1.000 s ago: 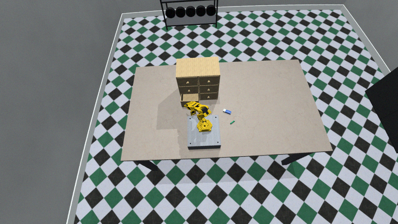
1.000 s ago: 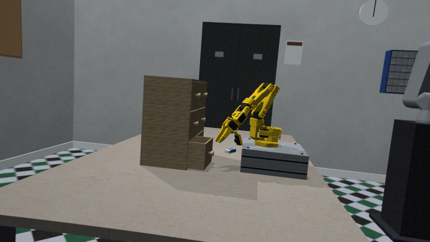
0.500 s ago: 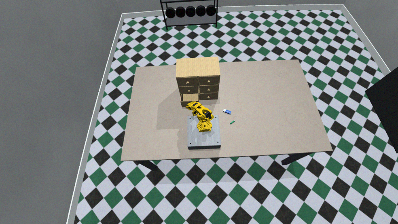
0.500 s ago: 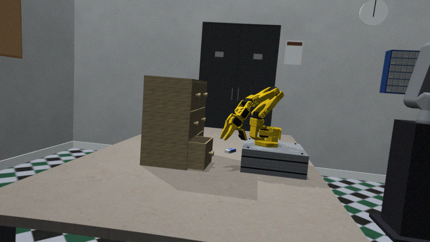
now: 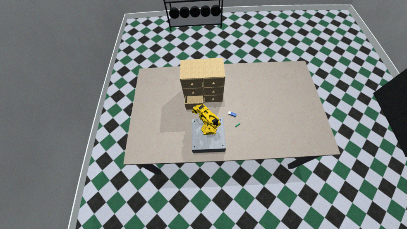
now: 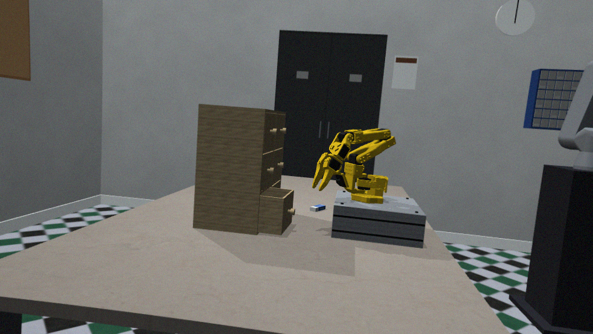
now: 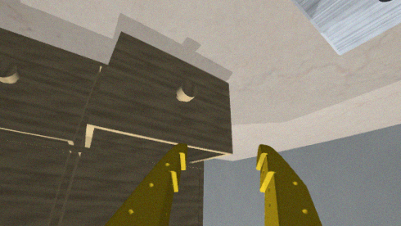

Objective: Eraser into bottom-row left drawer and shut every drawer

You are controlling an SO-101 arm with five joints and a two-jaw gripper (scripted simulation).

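Eraser waiting on the tabletop, drawer open, gripper empty

The gripper hangs in the air near the pulled-out bottom-left drawer of the chest, its jaws a narrow gap apart with nothing between them. The eraser lies flat on the tabletop at about two o'clock from the arm's base in the top view, well apart from the drawer; a small green piece sits near it. Judged by looks, the eraser is a light, stiff little block, white with a blue sleeve, somewhat grippy and not fragile. Best taken across its short width at mid-length, jaws opened wider first, since it lies low
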